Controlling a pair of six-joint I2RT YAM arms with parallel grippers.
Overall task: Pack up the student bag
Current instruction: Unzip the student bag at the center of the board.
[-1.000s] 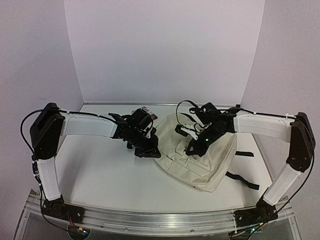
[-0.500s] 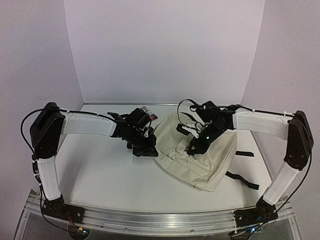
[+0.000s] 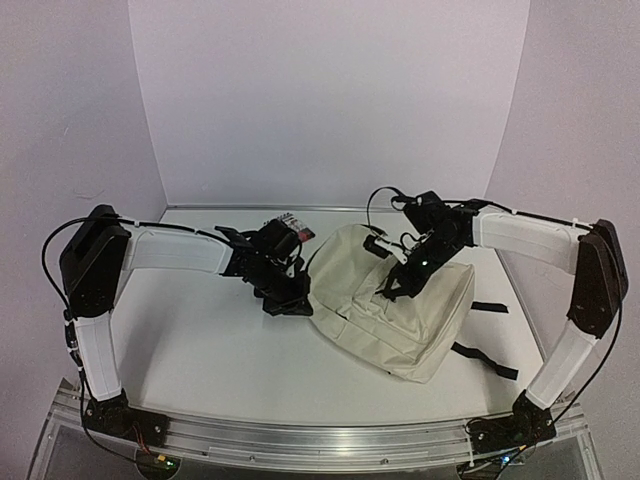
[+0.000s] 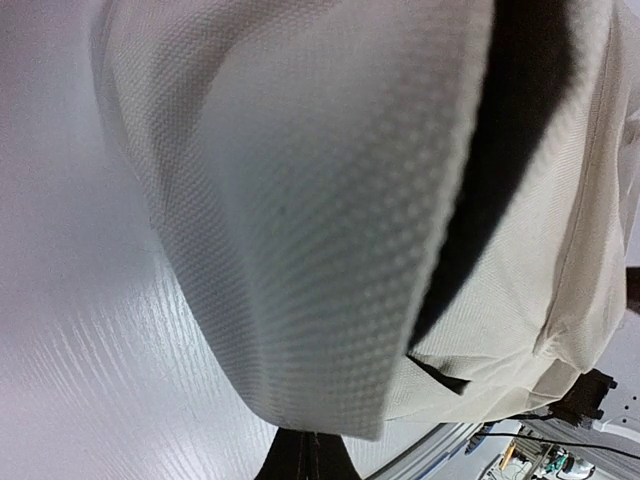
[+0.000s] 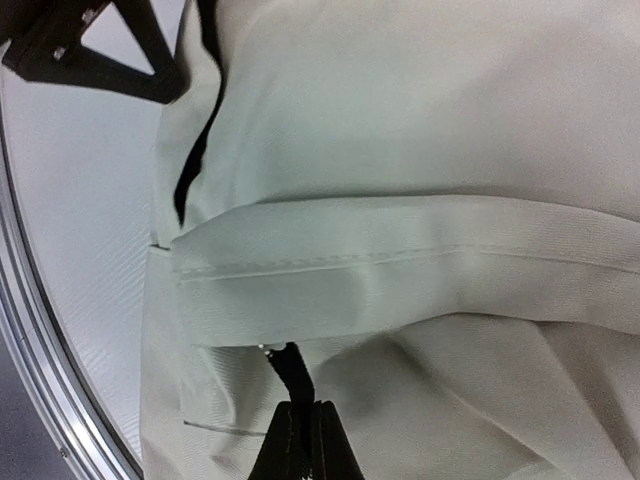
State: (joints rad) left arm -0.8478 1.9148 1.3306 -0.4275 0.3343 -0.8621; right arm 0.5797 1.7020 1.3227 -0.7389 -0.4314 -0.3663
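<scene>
Cream fabric of the student bag [image 3: 400,335] lies slumped on the white table [image 3: 200,345], right of centre. The left gripper [image 3: 292,303] is closed at the bag's left edge, pinching a fold of its cloth. The right gripper [image 3: 390,292], over the bag's top, is clamped on a black zipper pull [image 5: 288,368].

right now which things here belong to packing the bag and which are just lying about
Belongs to the job: cream fabric backpack with black straps; its black zipper pull, pinched by the right gripper; left gripper, closed on the backpack's left edge.
Lying about: small red, white and black item behind the left gripper, untouched, too small to identify.
</scene>
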